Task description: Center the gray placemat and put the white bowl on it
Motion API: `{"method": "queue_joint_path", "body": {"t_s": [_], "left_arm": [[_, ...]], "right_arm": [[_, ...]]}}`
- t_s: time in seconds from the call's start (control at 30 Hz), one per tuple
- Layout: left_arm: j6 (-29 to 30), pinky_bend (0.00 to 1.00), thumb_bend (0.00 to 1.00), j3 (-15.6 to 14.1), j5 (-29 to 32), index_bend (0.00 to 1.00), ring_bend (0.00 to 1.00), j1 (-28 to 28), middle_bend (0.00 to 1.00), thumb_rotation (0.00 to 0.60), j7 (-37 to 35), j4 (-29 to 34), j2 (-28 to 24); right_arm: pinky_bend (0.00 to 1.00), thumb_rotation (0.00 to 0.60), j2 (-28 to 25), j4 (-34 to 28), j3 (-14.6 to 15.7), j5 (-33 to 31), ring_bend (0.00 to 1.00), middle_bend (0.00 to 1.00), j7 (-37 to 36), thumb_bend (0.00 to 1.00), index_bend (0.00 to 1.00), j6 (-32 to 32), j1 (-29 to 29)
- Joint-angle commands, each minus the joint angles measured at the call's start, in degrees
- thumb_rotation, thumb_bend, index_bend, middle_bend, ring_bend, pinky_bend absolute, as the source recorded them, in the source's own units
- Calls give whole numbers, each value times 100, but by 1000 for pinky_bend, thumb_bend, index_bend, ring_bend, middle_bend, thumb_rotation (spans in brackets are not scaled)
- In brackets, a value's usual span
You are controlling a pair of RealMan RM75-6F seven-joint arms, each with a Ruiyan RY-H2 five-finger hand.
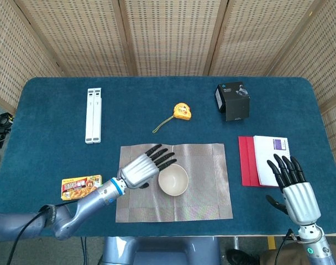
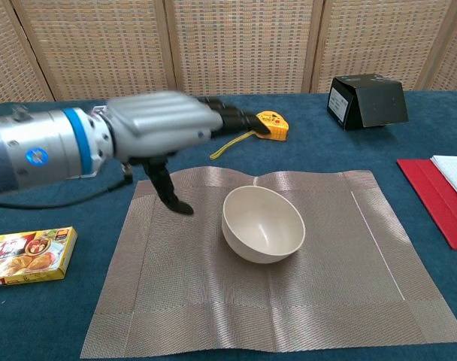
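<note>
The white bowl (image 1: 173, 179) (image 2: 262, 233) sits upright on the gray placemat (image 1: 206, 182) (image 2: 341, 263), which lies at the table's front middle. My left hand (image 1: 141, 167) (image 2: 164, 128) hovers open above the mat's left part, fingers spread and apart from the bowl, holding nothing. At the front right my right hand (image 1: 292, 185) hovers open and about level, fingers extended, just in front of the red and white booklet; the chest view does not show it.
A yellow tape measure (image 1: 182, 112) (image 2: 269, 125) lies behind the mat. A black box (image 1: 232, 101) (image 2: 366, 101) stands back right. A white folded stand (image 1: 93, 115) (image 2: 92, 138) lies back left. A curry box (image 1: 80, 186) (image 2: 27, 256) sits front left, a red and white booklet (image 1: 264, 160) (image 2: 439, 192) right.
</note>
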State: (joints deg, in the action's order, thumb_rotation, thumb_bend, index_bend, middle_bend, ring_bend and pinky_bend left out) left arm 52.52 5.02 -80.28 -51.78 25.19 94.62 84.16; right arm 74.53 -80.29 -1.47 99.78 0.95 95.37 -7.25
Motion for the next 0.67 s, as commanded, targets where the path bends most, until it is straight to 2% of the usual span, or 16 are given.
{"method": "queue_joint_path", "body": {"t_s": [0.03, 0.17, 0.27, 0.37, 0.47, 0.57, 0.67], "left_arm": [[962, 0, 8, 104, -227, 0, 0, 566, 0, 600, 47, 779, -852], [1850, 0, 8, 91, -19, 0, 0, 1204, 0, 600, 258, 1286, -1261], [2570, 0, 8, -117, 200, 0, 0, 1851, 0, 600, 527, 1778, -1560], [2977, 0, 8, -385, 236, 0, 0, 2308, 0, 600, 700, 1981, -1751], [3391, 0, 8, -696, 122, 0, 0, 2820, 0, 600, 506, 1894, -1858], [3681, 0, 7, -958, -194, 0, 0, 3233, 0, 600, 49, 1483, -1884], [3865, 0, 8, -1078, -411, 0, 0, 3507, 0, 600, -396, 1065, -1865]], "right_arm": [[0, 600, 3, -6, -8, 5, 0, 0, 24, 0, 0, 9, 1], [0, 600, 8, 23, -63, -61, 0, 0, 50, 0, 0, -5, -7], [0, 600, 12, 66, -141, -177, 0, 0, 61, 0, 0, -25, -13], [0, 600, 10, 97, -211, -283, 0, 0, 66, 0, 0, -44, -19], [0, 600, -10, 126, -289, -412, 0, 0, 51, 0, 0, -56, -14], [0, 600, -55, 108, -332, -488, 0, 0, 15, 0, 0, -64, -7], [0, 600, -99, 81, -358, -527, 0, 0, -12, 0, 0, -51, 5]]}}
